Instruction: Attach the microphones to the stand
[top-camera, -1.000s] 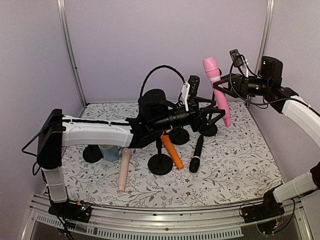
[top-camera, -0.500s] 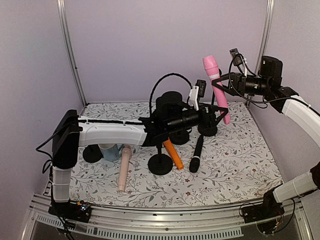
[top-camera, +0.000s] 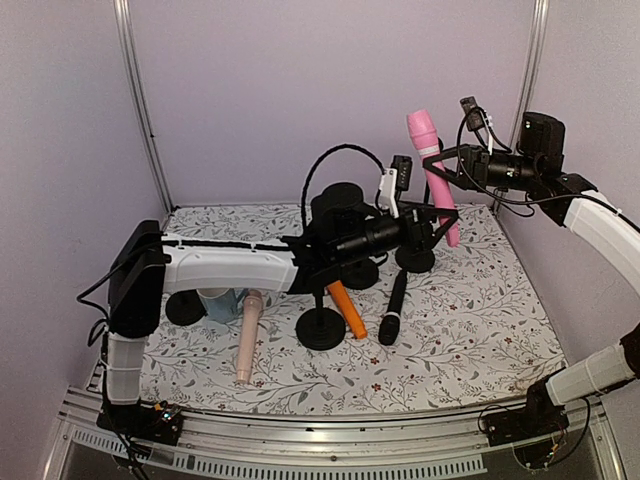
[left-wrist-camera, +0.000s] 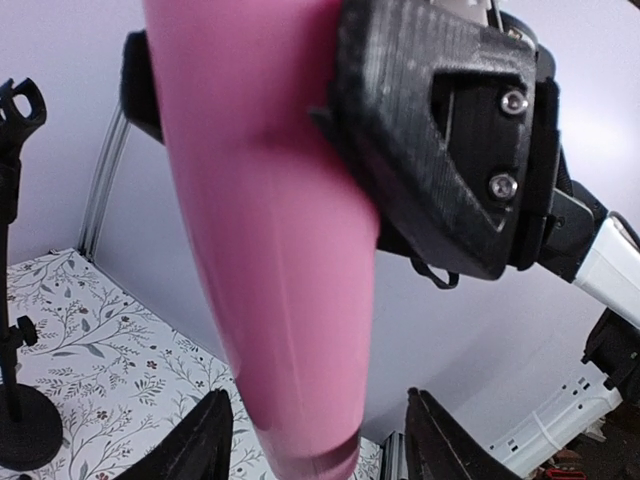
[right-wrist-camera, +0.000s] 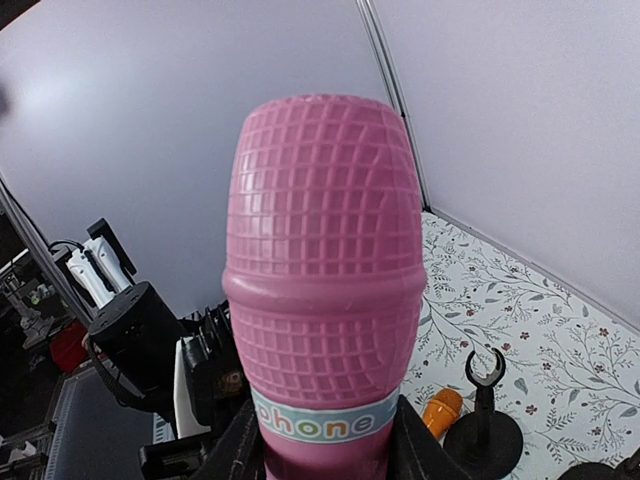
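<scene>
Top external: my right end effector (top-camera: 441, 172) clamps the bright pink microphone (top-camera: 440, 196), my left end effector (top-camera: 447, 226) gapes around its base; none mounted.

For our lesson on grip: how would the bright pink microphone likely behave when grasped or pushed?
The bright pink microphone looks rigid, a straight moulded body. Its glossy, tapered handle may slip. Round in section, it would probably roll if laid down.

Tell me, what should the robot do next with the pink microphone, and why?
Probably close the left end effector on the bottom end of the pink microphone. It is open around that end, with a gap on each side and nothing touching, while the right end effector holds the microphone up in the air.
</scene>
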